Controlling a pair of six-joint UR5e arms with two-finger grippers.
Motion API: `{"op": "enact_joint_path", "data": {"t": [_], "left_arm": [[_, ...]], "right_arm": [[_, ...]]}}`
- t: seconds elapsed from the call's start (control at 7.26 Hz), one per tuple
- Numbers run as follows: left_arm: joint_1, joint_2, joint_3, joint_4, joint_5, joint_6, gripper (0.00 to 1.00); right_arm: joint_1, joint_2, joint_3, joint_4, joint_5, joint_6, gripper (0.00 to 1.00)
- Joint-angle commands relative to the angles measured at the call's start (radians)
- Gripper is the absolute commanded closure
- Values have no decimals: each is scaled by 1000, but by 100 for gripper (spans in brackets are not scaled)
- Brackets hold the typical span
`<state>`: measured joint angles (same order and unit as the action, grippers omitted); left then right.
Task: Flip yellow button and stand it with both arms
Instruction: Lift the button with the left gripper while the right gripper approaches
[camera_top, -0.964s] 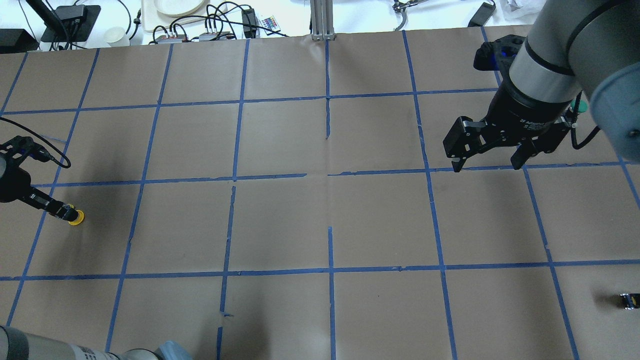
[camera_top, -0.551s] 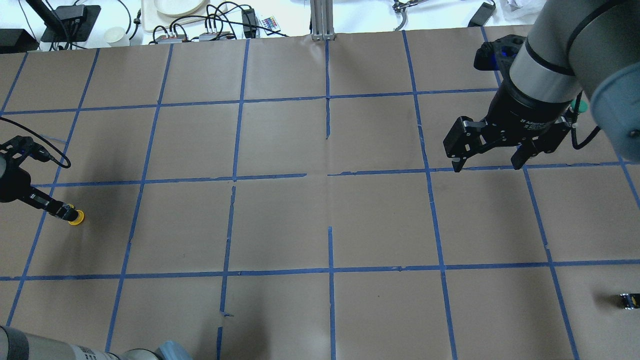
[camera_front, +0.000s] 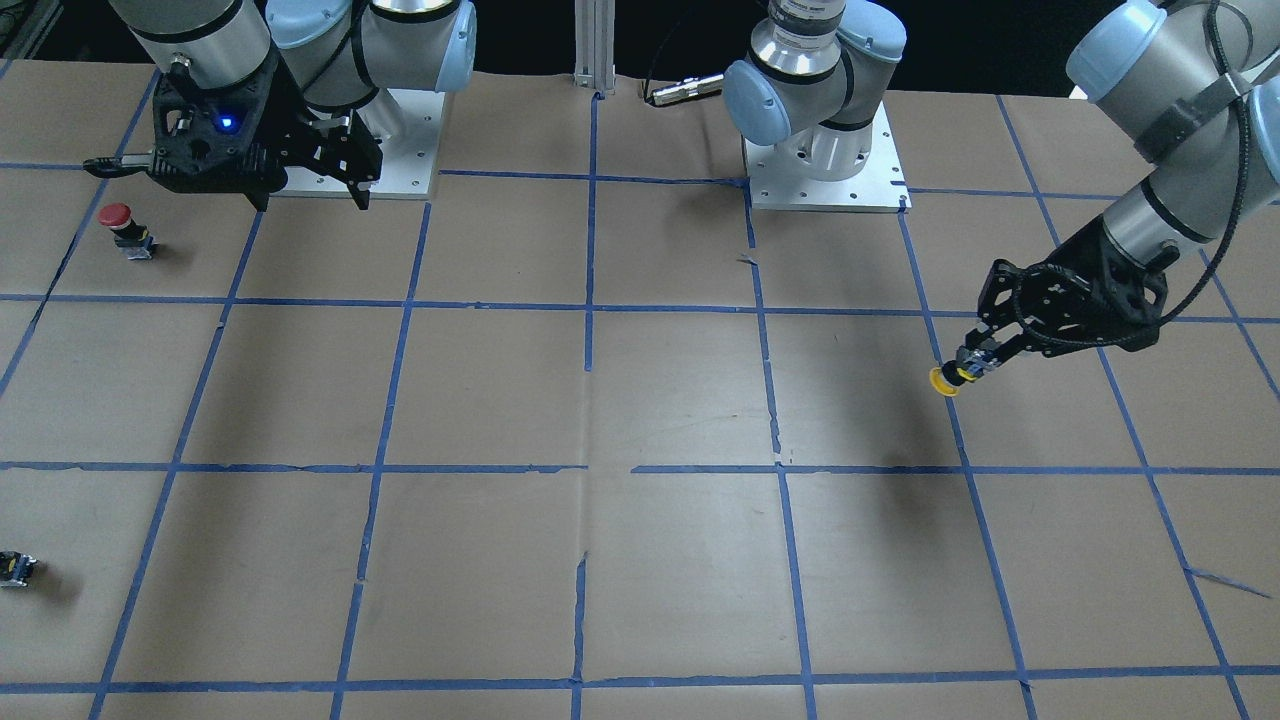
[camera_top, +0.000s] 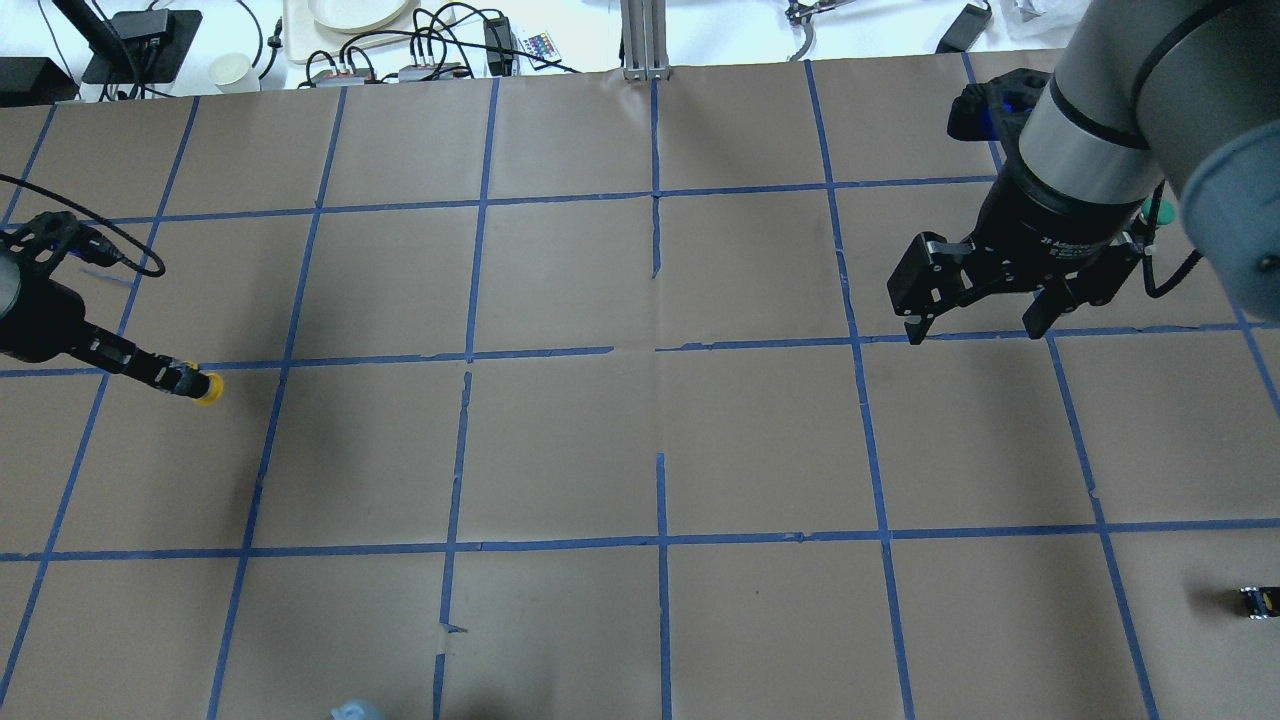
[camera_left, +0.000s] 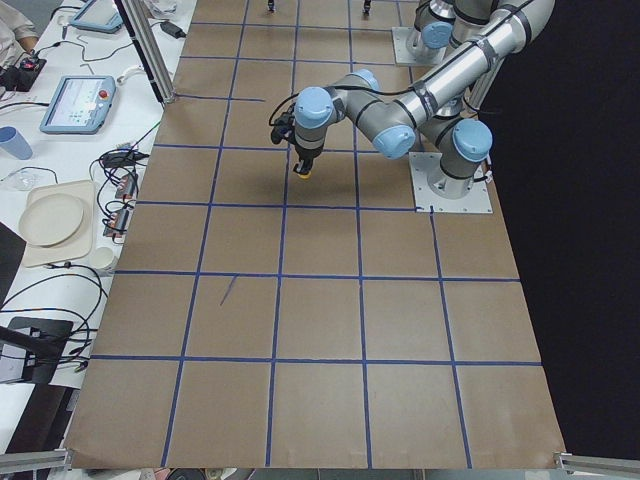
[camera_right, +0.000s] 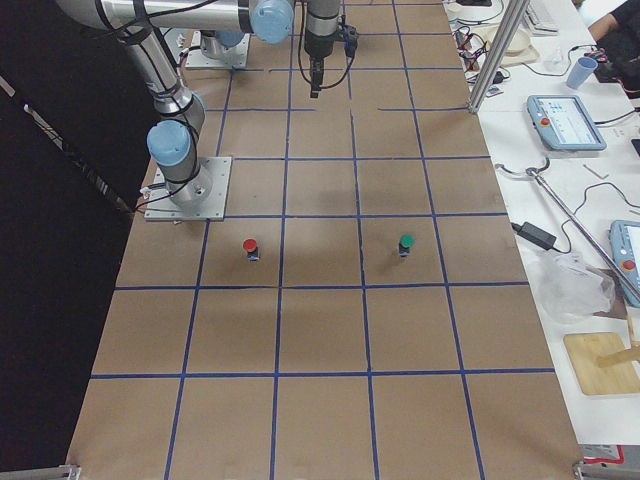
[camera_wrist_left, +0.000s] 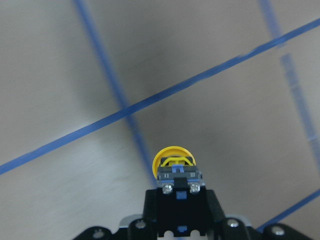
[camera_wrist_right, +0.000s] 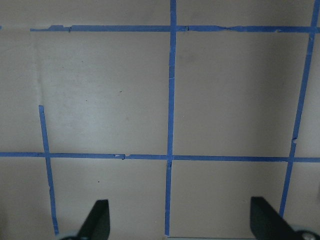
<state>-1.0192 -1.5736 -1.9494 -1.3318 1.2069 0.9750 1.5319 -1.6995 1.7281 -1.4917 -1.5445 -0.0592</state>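
The yellow button (camera_top: 207, 388) is held in my left gripper (camera_top: 183, 380), which is shut on its grey-black contact block. The yellow cap points away from the wrist and the button is off the table, over a blue tape line. It also shows in the front view (camera_front: 941, 381), with the left gripper (camera_front: 972, 367) behind it, and in the left wrist view (camera_wrist_left: 173, 159). My right gripper (camera_top: 972, 332) is open and empty, hanging above the table on the right side. It shows in the front view (camera_front: 312, 197), and its two fingertips (camera_wrist_right: 100, 220) stand wide apart in the right wrist view.
A red-capped button (camera_front: 118, 228) stands below my right gripper. A green-capped button (camera_right: 406, 243) stands beside it, partly hidden by the right arm in the overhead view. The small dark block (camera_top: 1258, 600) at the near right edge of the overhead view is the red-capped button, its cap out of frame. Cables and trays lie beyond the far edge.
My left gripper has moved up and toward the table's middle with the yellow button in it. The right arm has not moved.
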Motion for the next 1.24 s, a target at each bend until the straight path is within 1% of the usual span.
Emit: {"op": "enact_joint_path", "data": {"t": [0.0, 0.14, 0.28, 0.41, 0.55, 0.69, 0.83, 0.96, 1.1], "left_arm": [[-108, 39, 1, -163, -305, -143, 88], [-161, 68, -5, -182, -463, -191, 88], [-204, 99, -6, -243, -525, -214, 88], [-238, 113, -5, -295, -626, -254, 88], [-278, 128, -5, -340, -708, -300, 88], [-310, 147, -8, -390, -801, -326, 89], [-312, 152, -6, -491, -907, -328, 89], [-312, 149, -6, -562, -1016, -325, 90], [-315, 144, -8, -566, -1032, -328, 90]], "right_arm": [[-1, 1, -10, 28, -2, 95, 0], [-1, 1, -31, 77, 97, 258, 0], [-1, 3, -56, 83, 248, 338, 0], [-1, 4, -64, 105, 324, 428, 0], [-10, 6, -65, 151, 428, 487, 0], [-33, 21, -64, 157, 513, 571, 0], [-76, 43, -64, 175, 638, 632, 0], [-126, 43, -59, 198, 749, 666, 0], [-157, 44, -55, 278, 847, 673, 0]]}}
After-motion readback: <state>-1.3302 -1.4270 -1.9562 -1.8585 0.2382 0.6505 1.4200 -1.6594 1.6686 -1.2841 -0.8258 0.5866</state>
